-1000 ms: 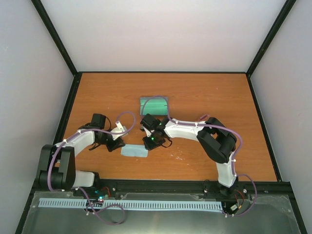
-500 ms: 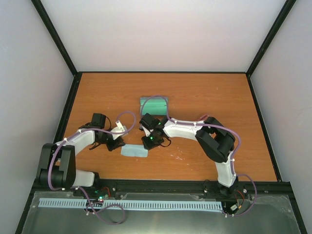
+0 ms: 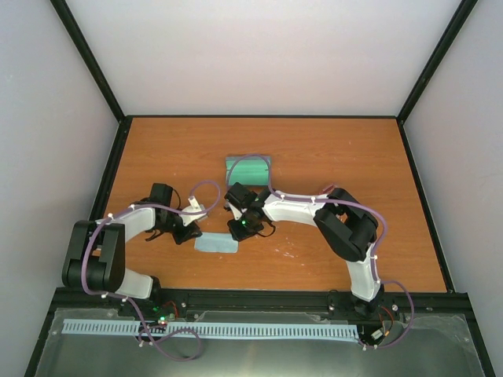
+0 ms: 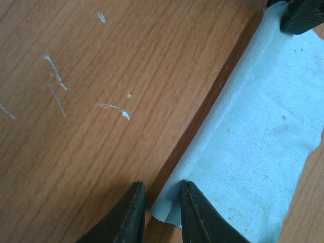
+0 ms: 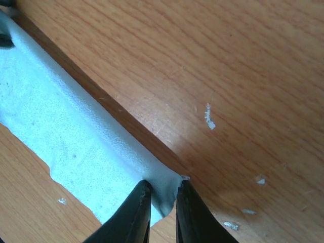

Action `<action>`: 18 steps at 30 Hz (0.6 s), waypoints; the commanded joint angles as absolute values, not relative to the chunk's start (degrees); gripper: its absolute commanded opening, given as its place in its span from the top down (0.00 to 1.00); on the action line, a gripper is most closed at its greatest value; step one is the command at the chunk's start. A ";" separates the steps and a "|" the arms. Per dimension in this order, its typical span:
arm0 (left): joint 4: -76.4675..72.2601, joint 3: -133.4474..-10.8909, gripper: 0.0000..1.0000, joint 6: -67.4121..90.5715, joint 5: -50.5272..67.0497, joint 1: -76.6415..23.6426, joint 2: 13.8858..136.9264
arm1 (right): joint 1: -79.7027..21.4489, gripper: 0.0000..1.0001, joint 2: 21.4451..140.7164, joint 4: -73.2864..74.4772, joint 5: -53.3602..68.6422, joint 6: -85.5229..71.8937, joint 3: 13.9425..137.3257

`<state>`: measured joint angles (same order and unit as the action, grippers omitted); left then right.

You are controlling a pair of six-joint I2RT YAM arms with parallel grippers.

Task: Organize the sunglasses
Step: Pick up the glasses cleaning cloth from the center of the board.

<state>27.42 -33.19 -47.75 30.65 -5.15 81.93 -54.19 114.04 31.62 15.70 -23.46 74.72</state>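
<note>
A pale blue cloth (image 3: 216, 244) lies as a narrow strip on the wooden table between my two grippers. My right gripper (image 3: 242, 230) is closing on its right corner, and the cloth (image 5: 66, 131) bunches between the fingers (image 5: 164, 183). My left gripper (image 3: 191, 233) is at the left corner. Its jaws (image 4: 161, 185) stand a little apart with the cloth corner (image 4: 253, 142) between them, and only the right finger touches it. The cloth's far edge is lifted and casts a shadow. A thin reddish bit (image 3: 325, 189) by the right arm may be the sunglasses, mostly hidden.
A mint green oblong case (image 3: 248, 167) lies just behind the right wrist, toward the table's middle back. Black frame rails border the table on the left, right and back. White scuff marks dot the wood near both grippers.
The left arm has shifted, its elbow moving up and right, and its gripper has edged slightly toward the cloth's left corner. The right arm and cloth have barely moved.
</note>
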 commanded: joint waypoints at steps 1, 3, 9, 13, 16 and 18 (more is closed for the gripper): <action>26.13 -34.04 0.78 -49.84 30.85 -4.92 82.61 | -54.21 0.87 116.02 31.72 15.74 -23.99 74.35; 25.94 -33.72 0.80 -49.86 30.82 -4.92 82.64 | -54.23 0.92 116.02 31.50 15.73 -24.08 74.16; 26.07 -33.81 0.89 -49.73 31.42 -4.92 83.10 | -54.23 0.97 115.90 31.48 15.05 -24.32 73.62; 26.48 -34.54 0.93 -49.58 31.62 -4.92 83.12 | -54.23 0.97 115.14 30.97 13.52 -25.06 73.05; 26.76 -35.65 0.98 -49.16 32.32 -4.92 83.12 | -54.23 0.97 114.43 30.47 12.03 -25.43 72.52; 26.89 -36.44 0.99 -48.75 32.87 -4.92 83.35 | -54.23 0.97 113.85 30.39 11.26 -25.49 72.36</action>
<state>26.74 -33.41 -48.56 30.72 -5.15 82.46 -54.19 114.24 30.24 15.18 -24.67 74.22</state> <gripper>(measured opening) 0.022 0.028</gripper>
